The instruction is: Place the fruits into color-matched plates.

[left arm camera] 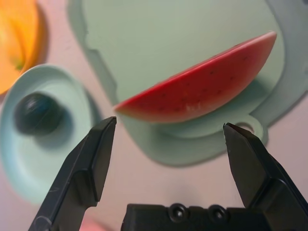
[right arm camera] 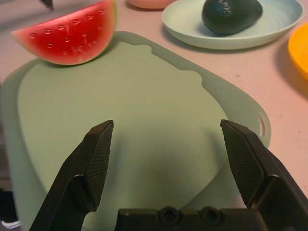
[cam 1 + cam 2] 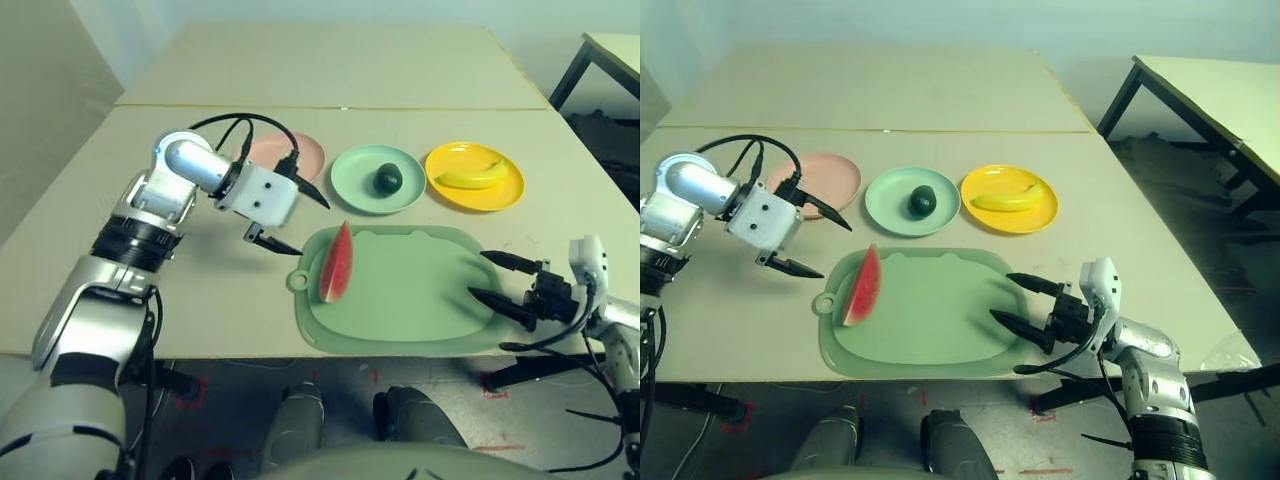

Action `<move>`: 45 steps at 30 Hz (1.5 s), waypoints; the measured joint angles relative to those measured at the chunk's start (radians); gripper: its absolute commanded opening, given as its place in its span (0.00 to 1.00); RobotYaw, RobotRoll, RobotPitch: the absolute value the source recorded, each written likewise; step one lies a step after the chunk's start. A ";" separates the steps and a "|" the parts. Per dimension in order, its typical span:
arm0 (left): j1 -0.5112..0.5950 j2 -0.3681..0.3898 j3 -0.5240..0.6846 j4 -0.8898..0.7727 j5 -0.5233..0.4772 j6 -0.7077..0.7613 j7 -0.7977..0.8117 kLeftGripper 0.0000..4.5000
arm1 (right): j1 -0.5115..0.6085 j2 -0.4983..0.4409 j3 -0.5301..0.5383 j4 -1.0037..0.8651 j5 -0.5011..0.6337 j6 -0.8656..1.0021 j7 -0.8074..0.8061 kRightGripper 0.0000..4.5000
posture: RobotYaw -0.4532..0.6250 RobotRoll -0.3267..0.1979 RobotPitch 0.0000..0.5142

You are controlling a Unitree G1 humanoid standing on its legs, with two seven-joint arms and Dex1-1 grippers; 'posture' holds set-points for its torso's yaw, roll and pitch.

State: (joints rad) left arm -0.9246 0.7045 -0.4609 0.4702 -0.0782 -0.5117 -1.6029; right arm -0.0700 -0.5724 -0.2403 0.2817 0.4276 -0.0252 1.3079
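A red watermelon wedge (image 3: 336,263) with green rind stands on its edge at the left end of the pale green cutting mat (image 3: 420,300). Just left of it my left gripper (image 3: 290,215) hovers open, in front of the salmon pink plate (image 3: 300,152). The dark green avocado (image 3: 388,179) lies in the mint green plate (image 3: 350,180). The yellow banana (image 3: 470,176) lies in the yellow plate (image 3: 500,195). My right gripper (image 3: 498,279) is open and empty over the mat's right edge, fingers pointing left. The left wrist view has the wedge (image 1: 202,89) beyond the open fingertips.
The three plates stand in a row behind the mat. A second table (image 3: 330,60) joins at the back, and another table's dark leg (image 3: 570,70) rises at the far right. Bare tabletop lies to the left of the mat.
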 measured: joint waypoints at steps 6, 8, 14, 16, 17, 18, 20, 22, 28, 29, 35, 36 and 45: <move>-0.031 -0.031 -0.051 0.047 0.000 -0.057 0.000 1.00 | 0.013 0.000 0.010 -0.001 0.000 -0.024 -0.013 0.99 | 0.38 0.62 0.14; -0.031 -0.047 -0.064 0.049 0.000 -0.071 0.000 1.00 | 0.026 0.001 0.019 -0.004 0.000 -0.028 -0.016 0.99 | 0.38 0.62 0.13; -0.024 -0.055 -0.089 0.049 0.001 -0.090 0.000 1.00 | 0.043 0.007 0.026 -0.047 0.007 -0.005 -0.043 0.99 | 0.38 0.62 0.13; -0.005 -0.056 -0.098 0.048 0.009 -0.097 0.000 1.00 | 0.045 0.007 0.026 -0.050 0.009 0.000 -0.045 0.99 | 0.38 0.62 0.13; 0.006 -0.056 -0.103 0.048 0.017 -0.101 0.000 1.00 | 0.048 0.007 0.027 -0.050 0.008 0.000 -0.045 0.99 | 0.38 0.62 0.13; 0.016 -0.058 -0.107 0.048 0.032 -0.103 0.000 1.00 | 0.050 0.007 0.028 -0.049 0.008 0.000 -0.045 0.99 | 0.38 0.62 0.13; 0.036 -0.059 -0.108 0.046 0.062 -0.108 0.005 1.00 | 0.050 0.007 0.029 -0.049 0.008 0.000 -0.045 0.99 | 0.38 0.62 0.13; 0.050 -0.061 -0.108 0.035 0.083 -0.108 0.011 1.00 | 0.048 0.007 0.030 -0.049 0.009 0.000 -0.044 0.99 | 0.39 0.62 0.13; 0.064 -0.067 -0.108 0.011 0.145 -0.083 0.048 1.00 | 0.024 0.007 0.030 -0.048 0.011 -0.004 -0.037 0.99 | 0.39 0.62 0.13; 0.064 -0.069 -0.108 0.012 0.159 -0.081 0.058 1.00 | 0.022 0.007 0.030 -0.048 0.011 -0.005 -0.037 0.99 | 0.39 0.62 0.14; 0.062 -0.094 -0.103 0.036 0.207 -0.065 0.116 1.00 | 0.014 0.007 0.032 -0.049 0.012 -0.004 -0.037 0.99 | 0.39 0.62 0.13; 0.061 -0.096 -0.101 0.040 0.213 -0.064 0.124 1.00 | 0.014 0.007 0.032 -0.049 0.012 -0.001 -0.037 0.99 | 0.39 0.62 0.13; 0.059 -0.118 -0.093 0.053 0.259 -0.036 0.185 1.00 | 0.016 0.019 0.038 -0.090 0.027 0.018 -0.051 0.99 | 0.38 0.62 0.12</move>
State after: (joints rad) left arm -0.8652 0.5870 -0.5541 0.5231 0.1810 -0.5472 -1.4176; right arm -0.0536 -0.5535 -0.2020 0.1914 0.4544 -0.0067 1.2569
